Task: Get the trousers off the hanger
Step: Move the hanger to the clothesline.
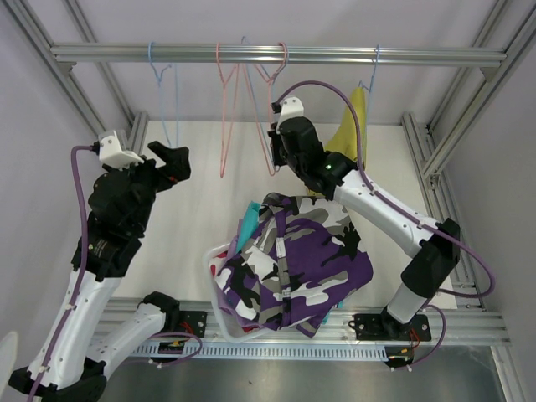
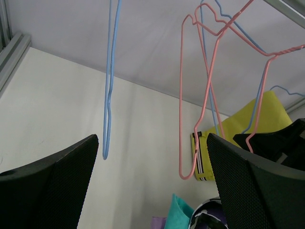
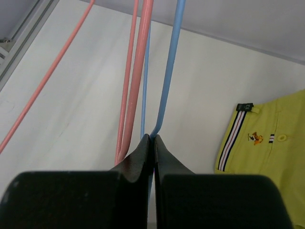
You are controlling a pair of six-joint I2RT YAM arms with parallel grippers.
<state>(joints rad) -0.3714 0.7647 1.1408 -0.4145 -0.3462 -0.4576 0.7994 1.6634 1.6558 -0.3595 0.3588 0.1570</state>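
The mustard yellow trousers [image 1: 352, 126] still hang from a blue hanger [image 1: 371, 71] at the right end of the rail; they also show in the right wrist view [image 3: 267, 138] and the left wrist view [image 2: 248, 124]. My right gripper [image 3: 153, 138] is shut on the wire of another blue hanger [image 3: 169, 67], among the bare pink hangers [image 3: 138, 71], left of the yellow pair [image 1: 276, 155]. Purple-black-white camouflage trousers [image 1: 293, 260] top a pile with a teal pair [image 1: 247, 230] beneath. My left gripper [image 1: 172, 159] hangs open and empty to the left [image 2: 152, 186].
The pile sits in a white basket [image 1: 213, 261] at the near middle of the table. A bare blue hanger [image 1: 163, 84] hangs at the rail's left, just in front of my left gripper. Aluminium frame posts [image 1: 427, 159] run along both sides.
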